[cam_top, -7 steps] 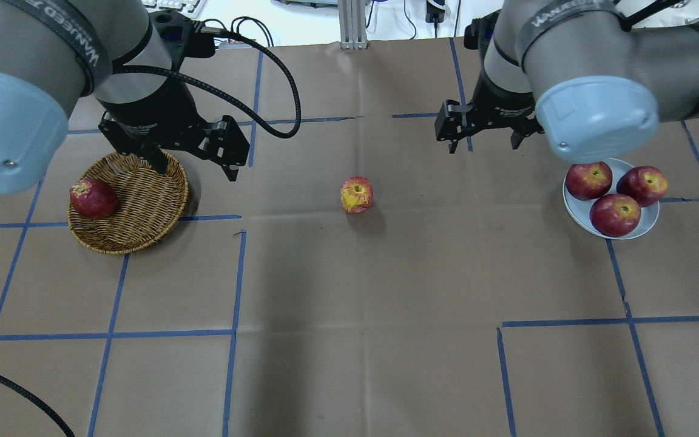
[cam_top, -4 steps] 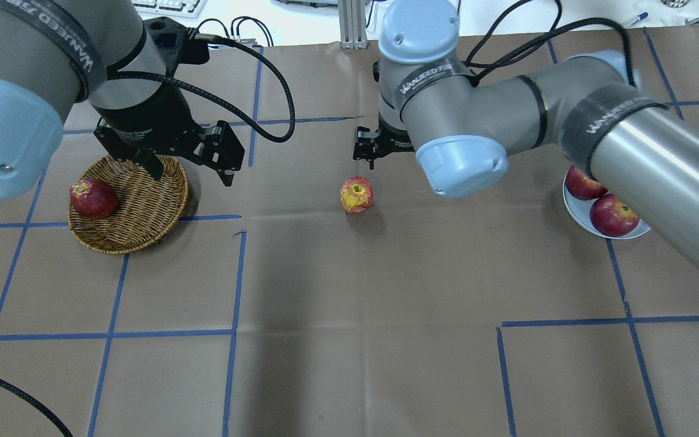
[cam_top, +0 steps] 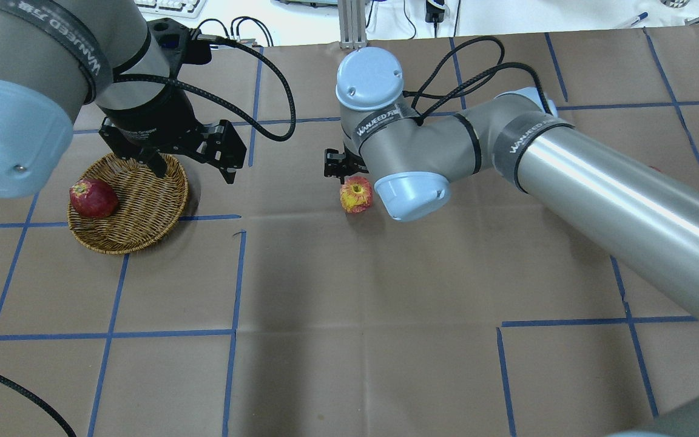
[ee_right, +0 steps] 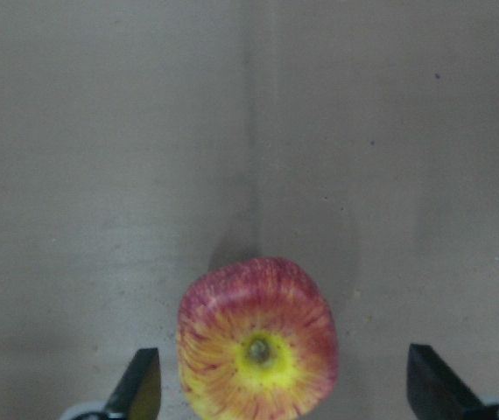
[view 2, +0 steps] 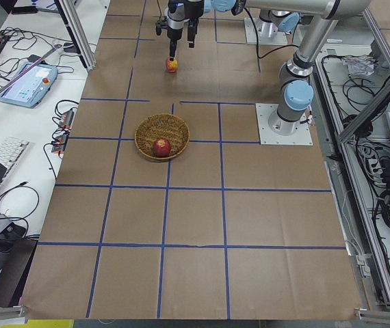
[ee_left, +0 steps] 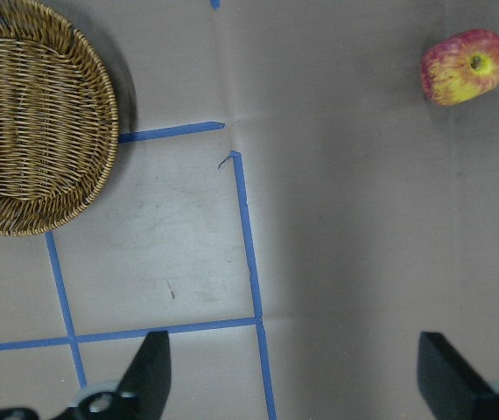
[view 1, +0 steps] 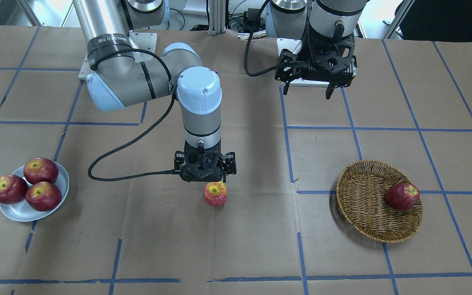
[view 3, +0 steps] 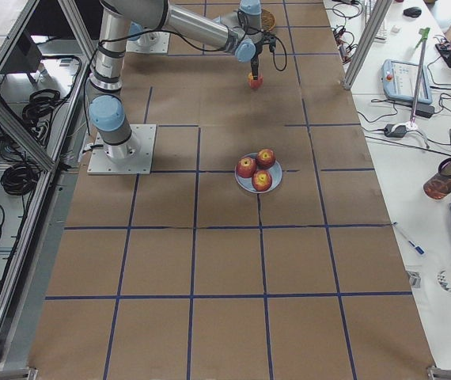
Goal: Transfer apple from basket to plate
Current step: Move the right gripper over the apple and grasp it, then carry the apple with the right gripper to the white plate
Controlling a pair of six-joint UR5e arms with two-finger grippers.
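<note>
The pale, yellow-streaked apple point(cam_top: 356, 194) sits upright on the brown paper at mid-table, outside the basket; it also shows in the front view point(view 1: 215, 194). My right gripper point(view 1: 208, 182) is open and hangs just above it. In the right wrist view the apple point(ee_right: 258, 341) lies between the two spread fingers point(ee_right: 140, 389) without touching them. The wicker basket point(cam_top: 143, 209) stands at the left. My left gripper point(cam_top: 195, 173) is open and empty, high by the basket's far right rim. The grey-white plate point(view 1: 19, 214) is hidden behind my right arm in the overhead view.
One dark-red apple point(cam_top: 93, 198) lies in the basket at its left side. Three dark-red apples point(view 1: 27, 186) crowd the plate. My right arm stretches across the table's right half. Blue tape lines mark squares on the paper.
My right arm has swung left from beside the plate to over the pale apple and come down closer to it. My left gripper has hardly moved.
</note>
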